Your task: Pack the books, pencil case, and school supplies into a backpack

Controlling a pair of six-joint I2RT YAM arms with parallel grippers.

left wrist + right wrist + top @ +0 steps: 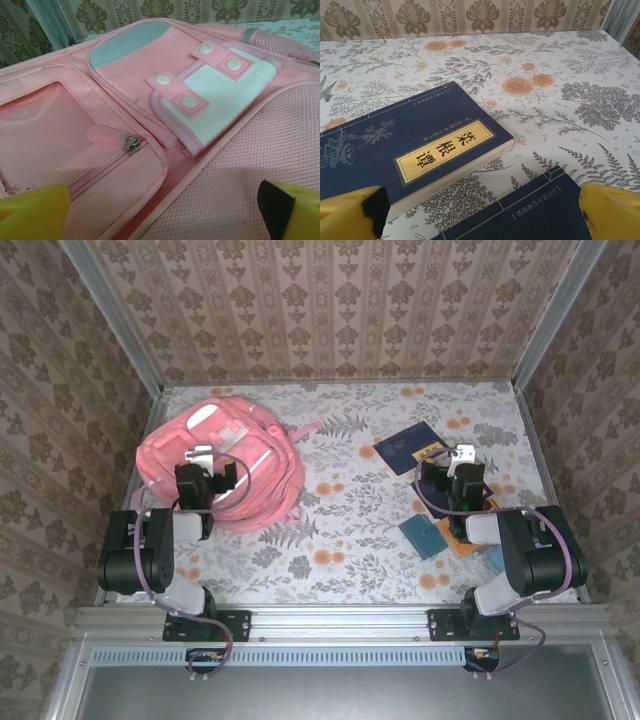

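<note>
The salmon-pink backpack (250, 455) lies flat at the left of the table. My left gripper (212, 470) hovers over it, open and holding nothing. In the left wrist view its yellow fingertips (35, 212) frame the backpack (235, 185), with a zipper pull (131, 143) and a white snap patch (220, 95) ahead. My right gripper (452, 470) is open above the books. A navy book with a yellow label (420, 145) lies ahead of the open right gripper (482, 215), and a second navy cover (540, 210) lies between its fingers. A small teal book (422, 535) and a thin orange one (462, 540) lie nearer. A light blue piece (493, 560), perhaps the pencil case, peeks from under the right arm.
Patterned walls close in the table (350, 530) on three sides, with metal posts at the back corners. A floral cloth covers the table between the backpack and the books. A metal rail runs along the near edge by the arm bases.
</note>
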